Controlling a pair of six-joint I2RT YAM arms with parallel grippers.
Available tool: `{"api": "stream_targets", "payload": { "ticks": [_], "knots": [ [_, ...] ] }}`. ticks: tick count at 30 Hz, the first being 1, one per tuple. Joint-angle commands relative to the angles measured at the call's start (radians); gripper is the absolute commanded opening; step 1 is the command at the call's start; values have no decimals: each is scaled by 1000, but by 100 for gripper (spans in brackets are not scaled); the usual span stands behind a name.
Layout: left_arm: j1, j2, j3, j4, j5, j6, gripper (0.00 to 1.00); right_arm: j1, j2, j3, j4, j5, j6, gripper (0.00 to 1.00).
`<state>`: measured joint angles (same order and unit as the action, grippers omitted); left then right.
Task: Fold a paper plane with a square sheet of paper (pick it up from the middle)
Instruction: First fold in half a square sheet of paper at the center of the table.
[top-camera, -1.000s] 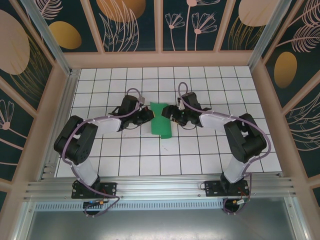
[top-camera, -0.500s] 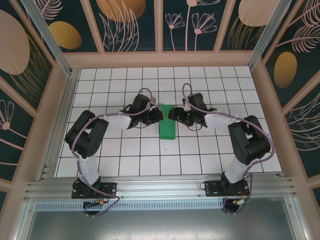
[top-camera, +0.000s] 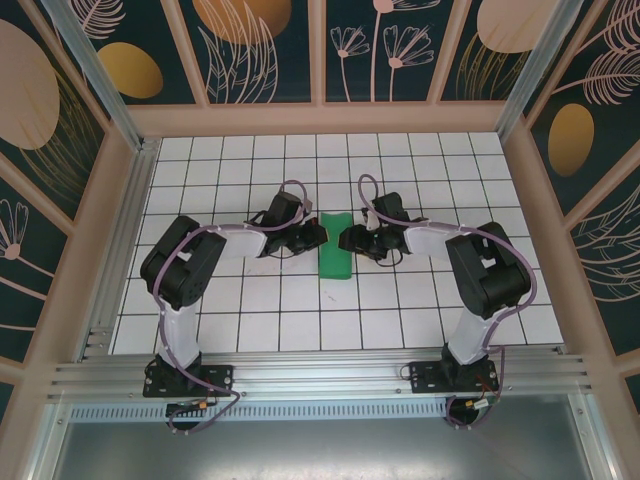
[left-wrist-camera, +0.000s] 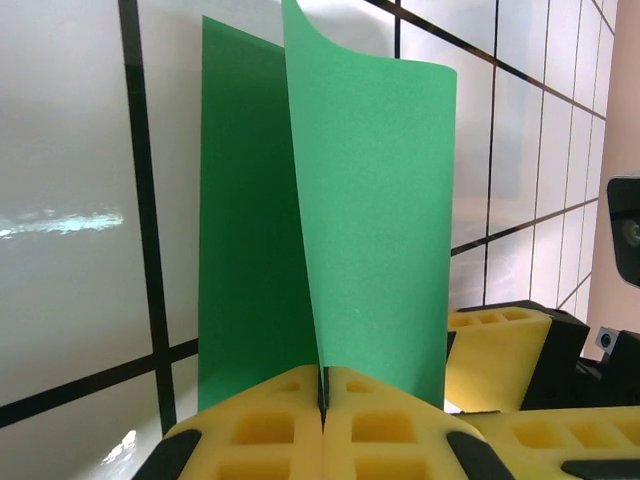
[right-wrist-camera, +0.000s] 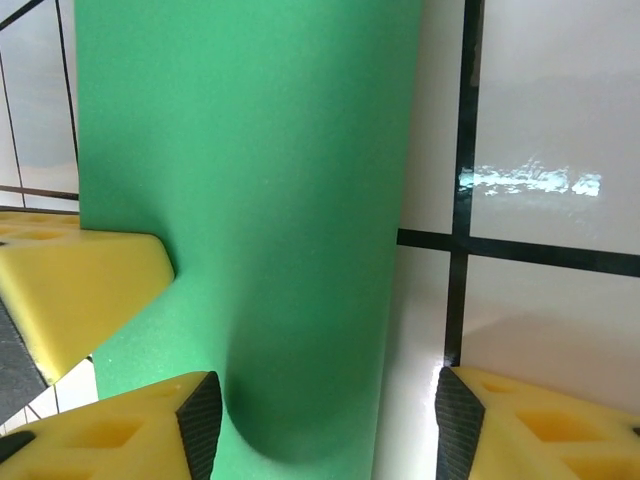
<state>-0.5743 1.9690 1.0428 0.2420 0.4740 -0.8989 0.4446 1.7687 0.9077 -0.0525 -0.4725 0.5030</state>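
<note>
Since a second ago, both my grippers have moved to the right. My left elbow has swung right, and the sheet of green paper (top-camera: 335, 248) now looks narrower from above, a folded strip rather than the wider piece it was.

My left gripper (top-camera: 316, 234) is closed. In the left wrist view its yellow foam pads (left-wrist-camera: 265, 425) meet with no gap and pinch the near edge of one paper flap. That flap stands up and curls over to the right, while another layer lies flat on the tiles to its left.

My right gripper (top-camera: 350, 238) is spread wide. In the right wrist view its pads sit far apart at the bottom of the picture, with the rounded curl of the paper between them and not clamped.

The paper lies near the centre of the white tiled table (top-camera: 280, 320), directly between my two grippers, its long side running away from my bases. The tiles are glossy, with dark grout lines and pale glare.

Around the table stand dark teal wall panels (top-camera: 420, 50) with gold leaf and flower drawings, held in a light wooden frame. An aluminium rail (top-camera: 320, 378) carries my bases at the near edge.

Each gripper has the other's yellow pad close beside it, crowding the paper's edges.
</note>
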Motion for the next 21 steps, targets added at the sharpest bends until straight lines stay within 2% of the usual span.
{"api": "stream_targets", "payload": {
  "ticks": [1,12,16,21],
  "knots": [
    [-2,28,39,6,37,35,0,-7,19,24,-15,-18,-11,58],
    [-2,46,66,-26,-4,47,1,-5,54,50,-62,32,8,45],
    [-2,15,74,-58,-39,55,16,-1,71,61,-101,76,-7,42],
    [6,-53,55,-102,-139,61,33,13,97,82,-155,136,-29,41]
  ]
}}
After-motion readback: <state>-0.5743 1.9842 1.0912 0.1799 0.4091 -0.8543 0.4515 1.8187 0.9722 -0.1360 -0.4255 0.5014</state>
